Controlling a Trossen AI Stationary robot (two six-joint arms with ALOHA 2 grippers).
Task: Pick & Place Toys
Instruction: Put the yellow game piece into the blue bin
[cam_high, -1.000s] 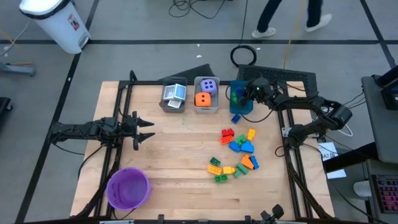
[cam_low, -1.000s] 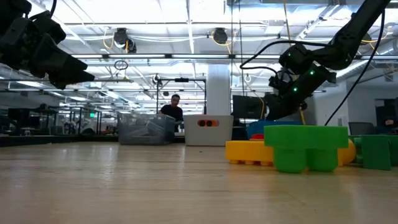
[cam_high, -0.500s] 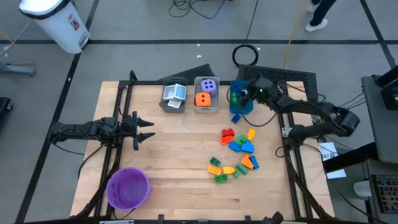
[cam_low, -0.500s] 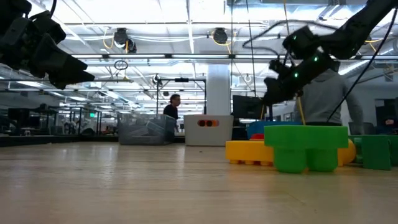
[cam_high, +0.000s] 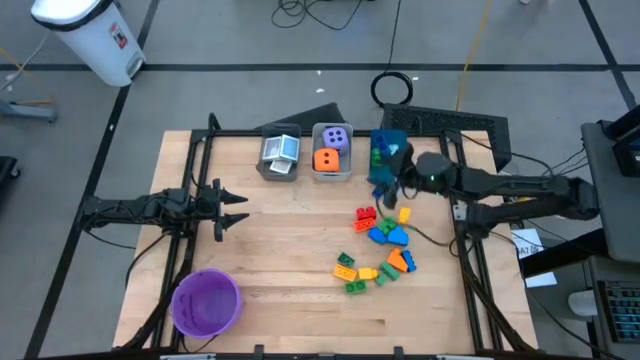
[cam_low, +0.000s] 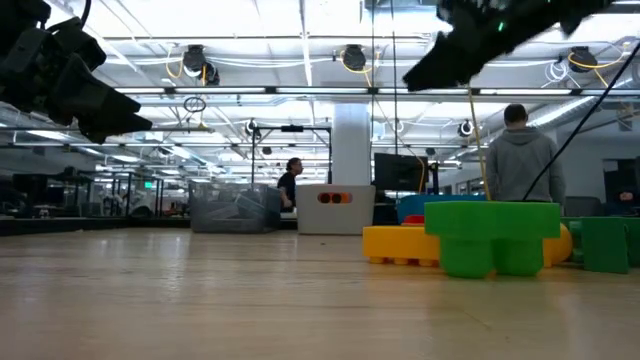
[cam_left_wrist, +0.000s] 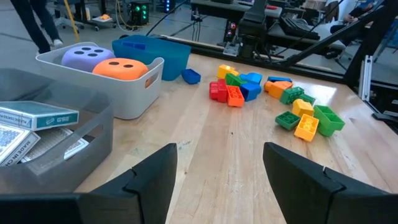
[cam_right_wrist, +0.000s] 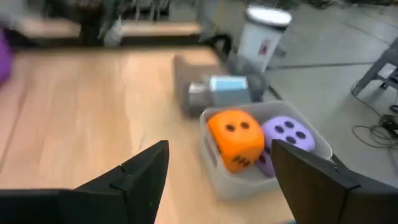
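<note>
Loose multicoloured bricks (cam_high: 380, 243) lie on the table's right half, with a green one (cam_low: 490, 235) near the low camera. One blue brick (cam_left_wrist: 191, 76) lies beside the blue bin (cam_high: 390, 140). The orange die (cam_right_wrist: 235, 138) and the purple die (cam_right_wrist: 286, 134) sit in a pale bin (cam_high: 332, 172). The cards (cam_high: 281, 150) lie in the grey bin (cam_left_wrist: 93, 134). My right gripper (cam_high: 390, 185) hangs open above the table just near of the blue bin, nothing between its fingers (cam_right_wrist: 149, 168). My left gripper (cam_high: 240, 207) waits open at the table's left.
A round purple bowl (cam_high: 205, 302) stands at the near left corner. The three bins line the far edge. Bare wood lies between my left gripper and the bricks. A person (cam_low: 520, 150) stands beyond the table in the low view.
My right gripper has swung from over the blue bin toward the table's near edge and has risen. It now hangs just near of that bin. A person has walked into sight behind the table.
</note>
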